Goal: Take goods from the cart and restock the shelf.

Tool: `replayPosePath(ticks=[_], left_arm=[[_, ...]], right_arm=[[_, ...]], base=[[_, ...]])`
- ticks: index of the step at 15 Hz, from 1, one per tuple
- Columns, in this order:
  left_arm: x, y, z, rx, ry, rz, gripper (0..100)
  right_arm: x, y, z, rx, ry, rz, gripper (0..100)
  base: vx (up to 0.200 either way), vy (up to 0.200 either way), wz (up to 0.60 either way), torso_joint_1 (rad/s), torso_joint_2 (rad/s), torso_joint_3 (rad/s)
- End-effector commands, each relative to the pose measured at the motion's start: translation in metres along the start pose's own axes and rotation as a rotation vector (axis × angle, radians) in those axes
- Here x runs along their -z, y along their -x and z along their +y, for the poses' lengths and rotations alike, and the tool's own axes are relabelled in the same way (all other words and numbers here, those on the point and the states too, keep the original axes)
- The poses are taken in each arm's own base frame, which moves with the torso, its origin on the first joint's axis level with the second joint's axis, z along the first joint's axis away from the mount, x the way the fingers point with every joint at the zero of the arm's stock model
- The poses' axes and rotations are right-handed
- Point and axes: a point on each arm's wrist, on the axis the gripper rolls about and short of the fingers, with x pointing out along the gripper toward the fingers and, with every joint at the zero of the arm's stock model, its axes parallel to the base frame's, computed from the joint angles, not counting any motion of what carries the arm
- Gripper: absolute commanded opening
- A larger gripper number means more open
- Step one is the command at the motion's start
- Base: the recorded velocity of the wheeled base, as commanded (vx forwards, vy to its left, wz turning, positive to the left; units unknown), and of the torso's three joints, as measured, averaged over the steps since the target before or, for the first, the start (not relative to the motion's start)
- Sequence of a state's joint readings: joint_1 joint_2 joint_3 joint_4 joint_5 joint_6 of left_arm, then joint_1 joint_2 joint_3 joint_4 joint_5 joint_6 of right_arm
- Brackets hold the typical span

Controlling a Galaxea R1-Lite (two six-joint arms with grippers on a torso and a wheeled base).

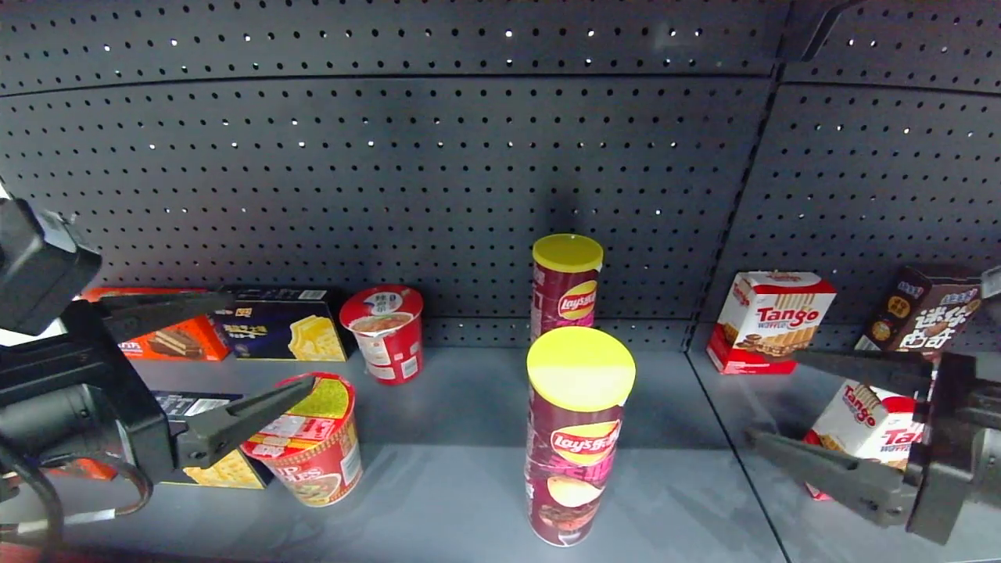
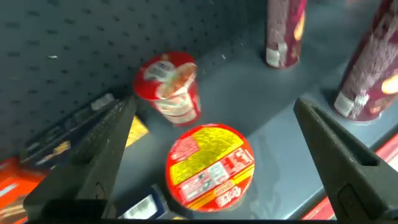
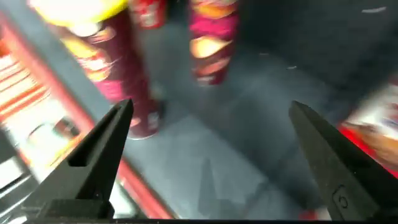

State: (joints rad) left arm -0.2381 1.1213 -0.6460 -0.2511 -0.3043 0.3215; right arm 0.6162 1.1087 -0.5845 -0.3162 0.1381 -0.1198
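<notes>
A red noodle cup with a yellow lid [image 1: 313, 442] [image 2: 208, 165] stands on the grey shelf [image 1: 469, 438] near its front left. My left gripper [image 1: 272, 339] [image 2: 214, 109] is open and hovers over it, one finger to each side, holding nothing. Behind the cup stands a smaller red cup [image 1: 385, 332] [image 2: 169, 87]. Two maroon chip cans with yellow lids stand mid-shelf, one in front [image 1: 575, 434] [image 3: 112, 68] and one at the back [image 1: 565, 285] [image 3: 211, 43]. My right gripper [image 1: 774, 395] [image 3: 211, 107] is open and empty, to the right of the front can.
Flat snack boxes [image 1: 281, 328] lie at the back left. On the right section are two white-and-red wafer boxes [image 1: 770, 320] [image 1: 868, 426] and a dark brown box [image 1: 923, 309]. A pegboard wall [image 1: 469, 156] closes the back. Bare shelf lies between the cups and the cans.
</notes>
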Motion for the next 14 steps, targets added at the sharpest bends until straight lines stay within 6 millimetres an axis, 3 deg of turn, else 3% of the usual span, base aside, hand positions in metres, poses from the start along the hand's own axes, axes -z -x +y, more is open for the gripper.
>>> replayPosePath(ticks=[1, 5, 14], left_arm=[[0.004, -0.008, 0.000, 0.017, 0.006, 0.029, 100], [0.004, -0.007, -0.001, 0.024, 0.006, 0.026, 100], [0.015, 0.012, -0.014, 0.059, 0.021, 0.077, 100]], right_arm=[[0.014, -0.020, 0.010, -0.070, 0.003, 0.092, 100], [0.024, -0.022, 0.017, -0.086, 0.008, 0.136, 100], [0.034, -0.054, 0.022, -0.061, 0.016, 0.244, 100]], base=[[0.000, 0.000, 0.00, 0.000, 0.00, 0.000], [0.000, 0.000, 0.00, 0.000, 0.00, 0.000], [0.000, 0.000, 0.00, 0.000, 0.00, 0.000]])
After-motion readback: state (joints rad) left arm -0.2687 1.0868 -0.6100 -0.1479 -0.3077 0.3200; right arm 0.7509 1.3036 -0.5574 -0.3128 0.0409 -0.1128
